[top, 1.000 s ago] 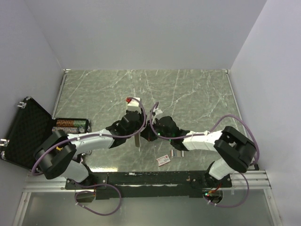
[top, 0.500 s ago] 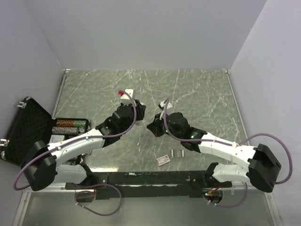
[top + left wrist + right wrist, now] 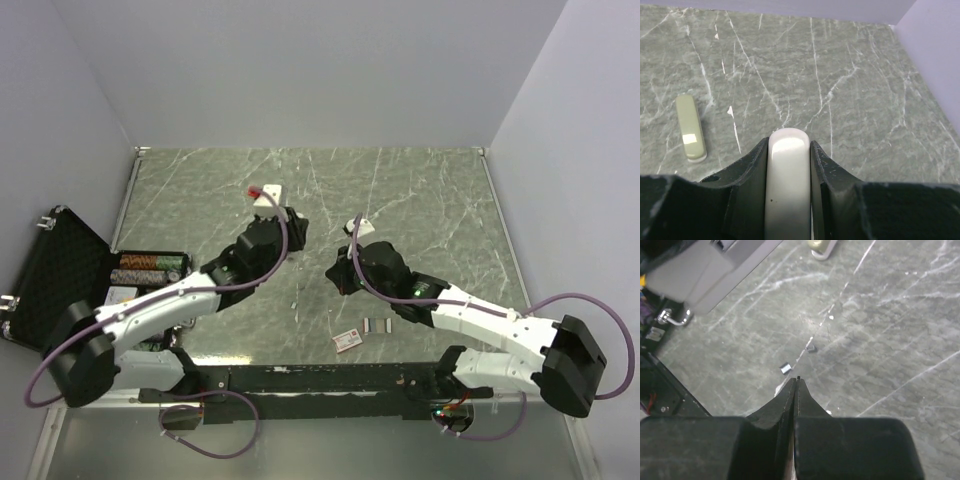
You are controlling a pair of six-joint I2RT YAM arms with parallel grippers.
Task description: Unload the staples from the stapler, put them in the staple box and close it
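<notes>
While the stapler (image 3: 787, 200) is clamped in the left gripper (image 3: 788, 147), the right gripper (image 3: 796, 385) is shut, with nothing seen held. Staples (image 3: 785, 368) are scattered on the table (image 3: 880, 315) just beyond its tips, so unloading is judged nearly done; the stapler must next be checked and set down.

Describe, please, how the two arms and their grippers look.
Both have white link shells and black joints. A purple cable loops along the left arm and the right arm, which shows a green light. The left gripper and right gripper have matte black, tapering fingers.
</notes>
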